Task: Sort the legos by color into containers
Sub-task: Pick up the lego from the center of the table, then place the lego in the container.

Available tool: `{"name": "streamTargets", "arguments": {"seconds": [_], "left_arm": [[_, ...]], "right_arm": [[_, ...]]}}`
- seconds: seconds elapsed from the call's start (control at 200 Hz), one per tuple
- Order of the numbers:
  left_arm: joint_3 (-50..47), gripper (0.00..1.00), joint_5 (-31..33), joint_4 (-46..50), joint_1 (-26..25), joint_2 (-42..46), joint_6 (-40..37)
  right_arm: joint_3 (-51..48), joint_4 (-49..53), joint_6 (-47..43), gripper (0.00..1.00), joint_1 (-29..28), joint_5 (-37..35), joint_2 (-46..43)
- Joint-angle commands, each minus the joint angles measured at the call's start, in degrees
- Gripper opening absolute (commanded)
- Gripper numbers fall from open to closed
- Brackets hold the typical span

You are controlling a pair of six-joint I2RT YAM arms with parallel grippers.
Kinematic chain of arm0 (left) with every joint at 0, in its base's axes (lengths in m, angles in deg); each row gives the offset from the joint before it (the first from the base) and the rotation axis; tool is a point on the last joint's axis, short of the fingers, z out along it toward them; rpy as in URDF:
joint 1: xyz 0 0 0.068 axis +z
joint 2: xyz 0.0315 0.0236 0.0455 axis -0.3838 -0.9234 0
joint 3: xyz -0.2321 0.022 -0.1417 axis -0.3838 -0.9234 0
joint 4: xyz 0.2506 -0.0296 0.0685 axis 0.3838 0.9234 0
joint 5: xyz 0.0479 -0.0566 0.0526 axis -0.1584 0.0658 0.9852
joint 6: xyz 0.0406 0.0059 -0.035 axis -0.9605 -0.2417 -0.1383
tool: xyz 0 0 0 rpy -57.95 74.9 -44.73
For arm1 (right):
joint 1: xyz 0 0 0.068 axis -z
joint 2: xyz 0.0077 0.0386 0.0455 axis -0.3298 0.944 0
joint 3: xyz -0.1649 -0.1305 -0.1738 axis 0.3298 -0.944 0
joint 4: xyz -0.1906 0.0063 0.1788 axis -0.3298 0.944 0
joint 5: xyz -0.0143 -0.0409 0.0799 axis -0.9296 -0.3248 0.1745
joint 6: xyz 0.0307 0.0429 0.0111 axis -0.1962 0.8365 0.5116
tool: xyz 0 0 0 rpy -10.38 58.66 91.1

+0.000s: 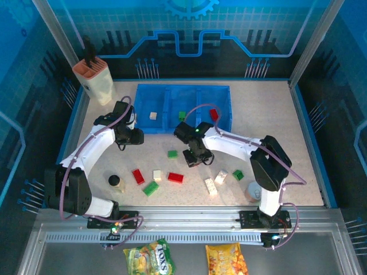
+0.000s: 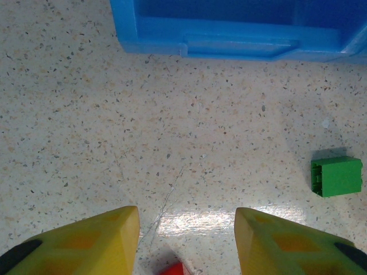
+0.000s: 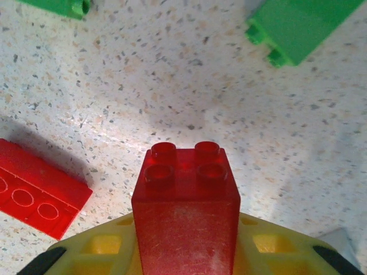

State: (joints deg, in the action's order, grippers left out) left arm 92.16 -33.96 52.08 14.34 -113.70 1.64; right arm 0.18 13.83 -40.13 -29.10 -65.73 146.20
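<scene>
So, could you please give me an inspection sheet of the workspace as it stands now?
Surface: speckled table, no spills seen.
Job's things: blue tray holds a cream lego, green lego and red lego, one per compartment; loose legos lie scattered on the table.
Clutter: bottle, grey cup, knife block, snack bags.
Claws: left claw open, empty; right claw shut on a red brick.
Cables: purple cables along both arms, no snag seen.
Surroundings: blue enclosure walls.
</scene>
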Motion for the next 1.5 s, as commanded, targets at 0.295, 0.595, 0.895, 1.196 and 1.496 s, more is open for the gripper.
{"name": "streamTargets", "arguments": {"seconds": [0.295, 0.595, 0.895, 1.196, 1.496], "left_arm": [[-0.6, 0.48, -0.4, -0.5, 0.6, 1.6, -1.2], [-0.7, 0.48, -0.7, -0.5, 0.6, 2.0, -1.0], [-0.8, 0.48, -1.3, -0.5, 0.6, 2.1, -1.0], [-1.1, 0.48, -1.8, -1.0, 0.5, 1.9, -0.8], [-1.1, 0.48, -1.5, -1.0, 0.6, 1.6, -0.9]], "right_arm": [[2.2, 4.0, -5.1, 0.35, 10.7, -0.5, -4.9], [11.6, 4.5, -8.9, 0.35, 18.8, 0.4, 0.2], [24.5, 4.1, -9.7, 0.33, 23.7, 2.6, 10.8], [36.8, 3.3, -9.9, 0.33, 26.8, 4.6, 23.5], [47.3, 4.7, -9.2, 0.33, 28.5, 6.6, 33.2]]}}
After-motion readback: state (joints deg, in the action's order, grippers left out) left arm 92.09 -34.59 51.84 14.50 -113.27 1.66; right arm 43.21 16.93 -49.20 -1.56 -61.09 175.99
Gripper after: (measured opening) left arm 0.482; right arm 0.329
